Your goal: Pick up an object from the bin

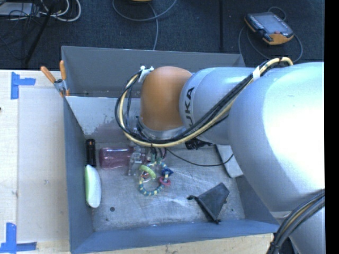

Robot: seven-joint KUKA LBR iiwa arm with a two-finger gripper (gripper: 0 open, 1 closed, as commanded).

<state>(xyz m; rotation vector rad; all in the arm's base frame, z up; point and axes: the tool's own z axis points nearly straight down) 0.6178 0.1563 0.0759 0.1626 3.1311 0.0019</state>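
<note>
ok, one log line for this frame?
gripper: low over multicoloured bead ring, beside pink translucent plastic bottle | hold: cannot tell | also: pale green oblong bar left, dark grey wedge right

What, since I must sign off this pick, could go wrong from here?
1. The gripper is down between the pink bottle and the coloured bead ring, which lie close together; it might catch both, or just nudge one aside.
2. The bead ring looks loose and floppy, so it could snag or slip out.

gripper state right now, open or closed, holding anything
gripper: cannot be told whether open or closed; it hangs just over the colourful bead ring, beside the pink bottle.
</note>
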